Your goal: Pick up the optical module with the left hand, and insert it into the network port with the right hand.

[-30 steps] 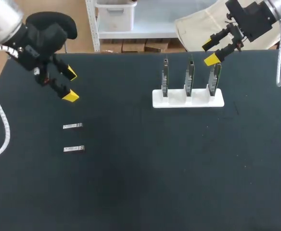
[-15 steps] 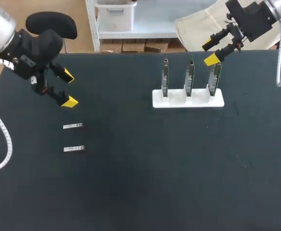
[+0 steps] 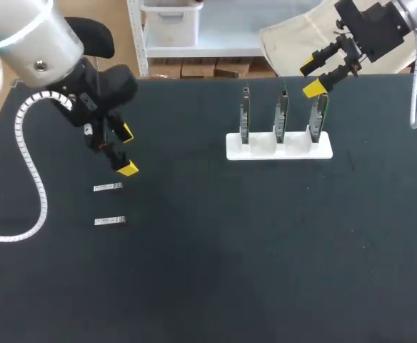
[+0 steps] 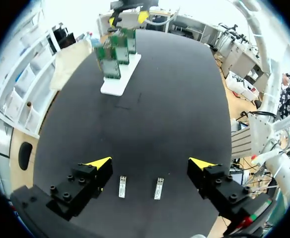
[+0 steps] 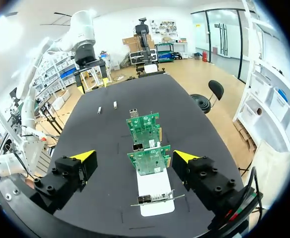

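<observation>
**Left claw [image 3: 126,151] gaping and empty above the tabletop [image 3: 215,279]**

From the head view, the left claw hangs over the left part of the black tabletop. Its two yellow-tipped fingers are spread wide and nothing is caught between them. Just beside it on the cloth lies the far module [image 3: 108,187], a small silver bar. The near module [image 3: 110,221] sits a little closer to the robot, parallel to the first and apart from it.

In the left wrist view both bars lie flat under the claw, inside the gap between its fingers. The far module [image 4: 122,186] and the near module [image 4: 158,188] are side by side, and neither finger touches them.

Well across the tabletop, on the right, stands a white holder [image 3: 280,148] with three green boards [image 3: 282,113] upright in a row.

The right claw [image 3: 310,78] is at the tabletop's far right edge, above the rightmost board. It is also open wide and holds nothing. In the right wrist view the right claw [image 5: 134,156] has the holder [image 5: 152,206] beneath it, between its fingers. The boards [image 5: 150,159] run away in a line ahead of it, clear of both fingers. Small metal ports [image 5: 137,147] show at the boards' edges. Far beyond them, the two modules are tiny pale marks near the left arm.
</observation>
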